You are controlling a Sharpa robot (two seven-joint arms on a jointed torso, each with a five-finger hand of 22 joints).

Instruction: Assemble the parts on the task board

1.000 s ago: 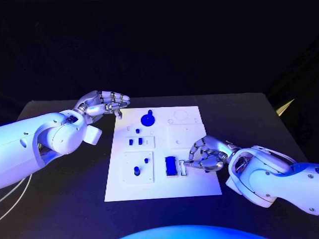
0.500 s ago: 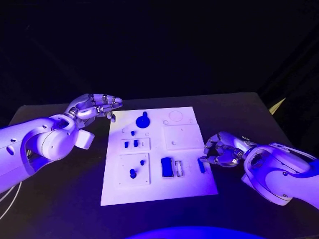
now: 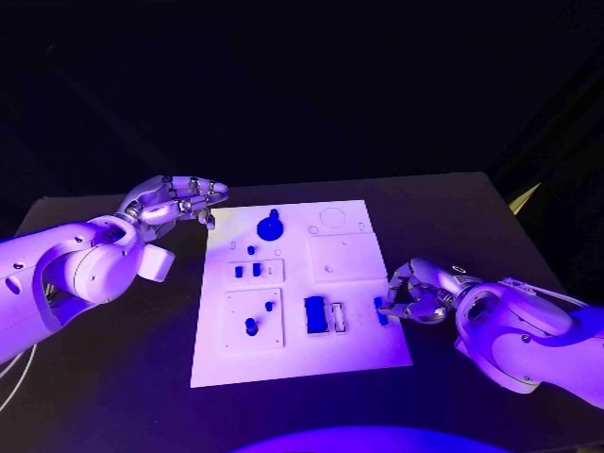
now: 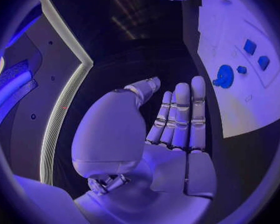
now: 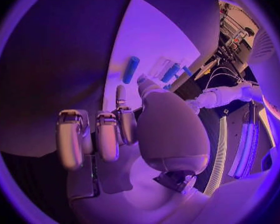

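Observation:
The white task board [image 3: 350, 257] lies mid-table. On it sit a round blue part [image 3: 270, 226], two small blue pieces [image 3: 248, 271], a blue peg [image 3: 252, 327] and a blue block [image 3: 314, 314] beside a pale slot [image 3: 339, 316]. A small blue part [image 3: 381, 311] lies at the board's right edge, just in front of my right hand [image 3: 418, 293]. That hand's fingers are curled in and hold nothing; in the right wrist view the part [image 5: 131, 69] lies on the board [image 5: 152, 40] beyond the fingertips. My left hand [image 3: 177, 200] hovers off the board's far left corner, fingers [image 4: 180, 114] straight and empty.
Black table [image 3: 98, 377] surrounds the board, with bare room on the left and in front. The left wrist view shows the board [image 4: 239, 109] with the round part [image 4: 224, 76] and two small pieces [image 4: 250, 47] off to the side of the palm.
My right hand has drawn back from the slot to the board's right edge, leaving a small blue part on the board. The left hand has barely moved; the camera shifted.

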